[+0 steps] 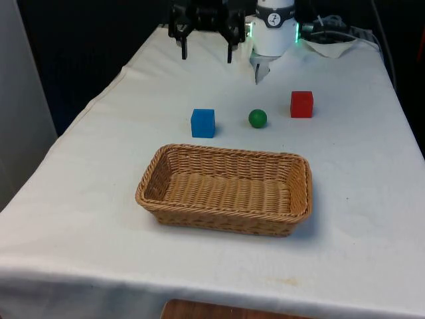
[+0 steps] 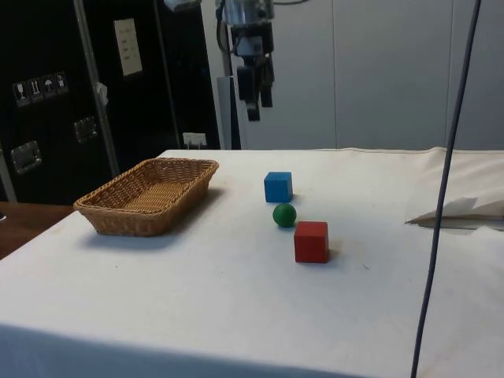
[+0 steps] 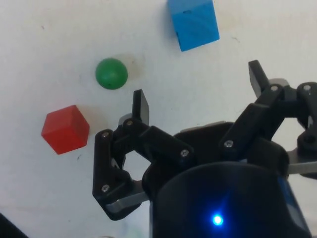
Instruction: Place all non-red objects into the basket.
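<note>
My gripper [image 1: 206, 48] hangs open and empty, high above the table's far end, behind the row of objects; it also shows in the side view [image 2: 259, 104]. Between its spread fingers [image 3: 199, 94] lies bare cloth. A blue cube [image 1: 203, 123] [image 2: 278, 187] [image 3: 193, 22], a green ball [image 1: 257, 118] [image 2: 284, 214] [image 3: 111, 73] and a red cube [image 1: 301, 104] [image 2: 311, 241] [image 3: 65, 129] stand in a line on the cloth. The wicker basket [image 1: 226, 154] [image 2: 130, 220] sits empty in front of them, nearer the front camera.
A crumpled white fold of cloth [image 1: 332, 43] [image 2: 465, 213] lies by the robot's base. A thin cable [image 2: 445, 189] hangs down in front of the side camera. The table's edges drop off at both sides.
</note>
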Robot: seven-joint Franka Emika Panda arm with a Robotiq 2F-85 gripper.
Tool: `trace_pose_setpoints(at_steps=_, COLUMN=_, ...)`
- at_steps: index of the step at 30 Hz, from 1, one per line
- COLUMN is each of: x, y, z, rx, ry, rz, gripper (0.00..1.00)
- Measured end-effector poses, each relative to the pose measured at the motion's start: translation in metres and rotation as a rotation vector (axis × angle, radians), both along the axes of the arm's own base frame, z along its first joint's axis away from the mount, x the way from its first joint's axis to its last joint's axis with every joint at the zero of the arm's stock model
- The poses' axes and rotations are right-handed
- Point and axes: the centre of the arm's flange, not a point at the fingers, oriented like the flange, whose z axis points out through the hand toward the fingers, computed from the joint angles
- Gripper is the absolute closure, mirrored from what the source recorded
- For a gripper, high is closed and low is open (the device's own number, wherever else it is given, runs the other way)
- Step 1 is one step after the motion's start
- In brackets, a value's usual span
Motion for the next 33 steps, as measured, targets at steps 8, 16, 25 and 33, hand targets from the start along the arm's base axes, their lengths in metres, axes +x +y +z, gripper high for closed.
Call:
trace_pose_setpoints(at_steps=8, x=-0.011, y=0.007, z=-0.025, rx=-0.004, ry=0.01, rz=-0.03, gripper=0.0)
trace_pose_setpoints(at_steps=16, x=-0.01, y=0.01, z=-0.052, rx=-0.023, ry=0.004, rz=-0.034, gripper=0.0)
trace_pose_setpoints(at_steps=25, x=-0.003, y=0.006, z=-0.075, rx=-0.048, ry=-0.002, rz=0.016, gripper=0.0)
trace_pose_setpoints(at_steps=33, x=-0.006, y=-0.001, z=-0.089, rx=-0.044, ry=-0.011, rz=0.059, gripper=0.0)
